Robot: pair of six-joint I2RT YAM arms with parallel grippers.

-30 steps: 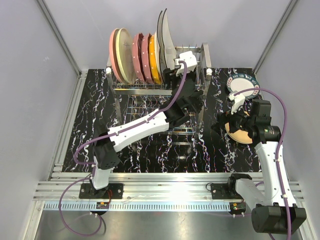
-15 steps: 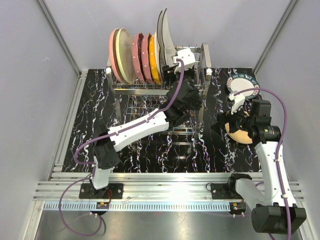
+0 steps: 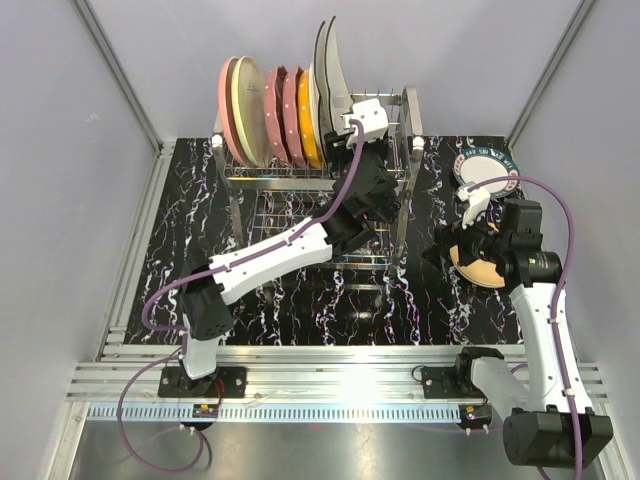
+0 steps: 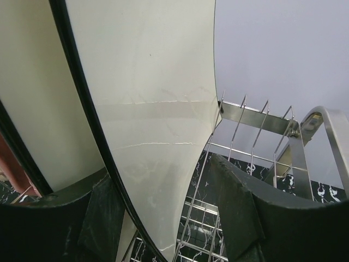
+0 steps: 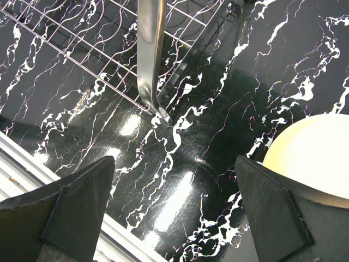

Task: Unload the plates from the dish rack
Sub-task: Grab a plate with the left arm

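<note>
The dish rack [image 3: 385,165] holds upright plates: pink [image 3: 230,105], cream [image 3: 248,105], two maroon dotted [image 3: 278,120], orange [image 3: 309,130] and two tall squarish white ones [image 3: 335,70]. My left gripper [image 3: 340,137] is at the rightmost white plate's lower edge. In the left wrist view that plate [image 4: 152,82] runs between the jaws of the left gripper [image 4: 161,169], which is open; the right finger [image 4: 234,207] stands apart from it. My right gripper [image 3: 466,238] hangs open over the table beside a tan plate [image 3: 483,268] lying flat. The right gripper [image 5: 174,164] holds nothing.
A white plate with a teal patterned rim [image 3: 487,168] lies flat at the back right of the black marbled table [image 3: 180,220]. The rack's metal leg [image 5: 150,60] stands just ahead of the right gripper. Grey walls close in the back and sides.
My left gripper has pushed a little farther up and back onto the white plate, its jaws narrowing slightly. The right arm has not moved.
</note>
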